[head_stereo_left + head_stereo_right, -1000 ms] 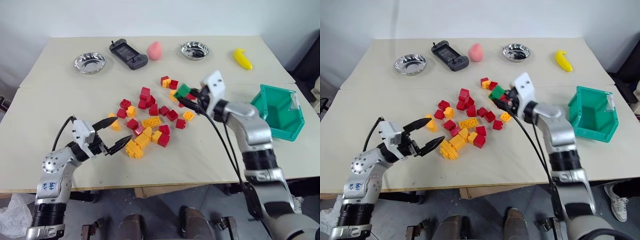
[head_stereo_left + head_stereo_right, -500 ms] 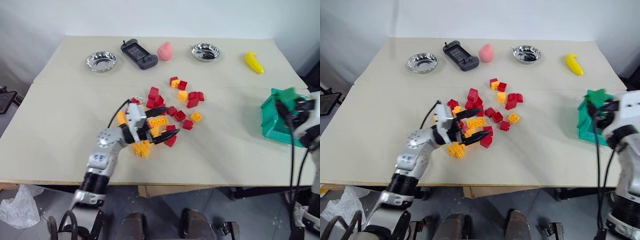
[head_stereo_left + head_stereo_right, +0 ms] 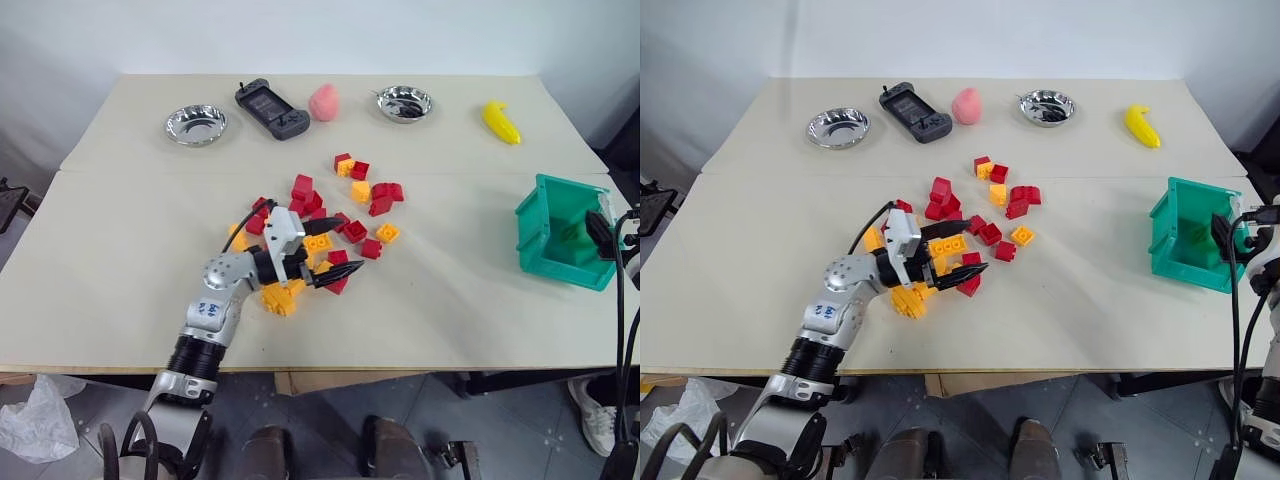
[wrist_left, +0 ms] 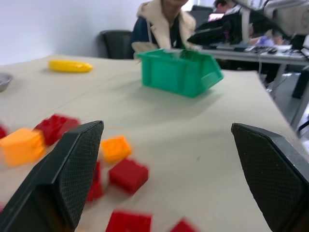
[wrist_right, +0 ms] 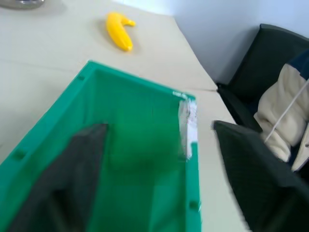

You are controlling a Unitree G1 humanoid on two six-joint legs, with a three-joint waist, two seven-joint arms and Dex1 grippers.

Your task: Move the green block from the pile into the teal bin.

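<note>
Bricks in red and yellow-orange form the pile [image 3: 322,220] at the middle of the tabletop [image 3: 120,250]. The left gripper [image 3: 322,252] lies low over the pile's near edge, its jaws spread wide with nothing between them; in the left wrist view the fingers [image 4: 72,164] frame a few loose bricks. The bin [image 3: 562,232] stands at the tabletop's right edge, well apart from the pile. The right gripper [image 3: 603,232] is at the bin's outer side, over its opening, and in the right wrist view its jaws stand wide apart, one finger [image 5: 72,169] inside the bin's walls, the other outside by the white label [image 5: 186,126]. The green block cannot be made out against the bin's green interior. Along the far edge lie two steel bowls [image 3: 196,124], a game controller [image 3: 270,107], a pink object [image 3: 323,102] and a banana [image 3: 501,121].
</note>
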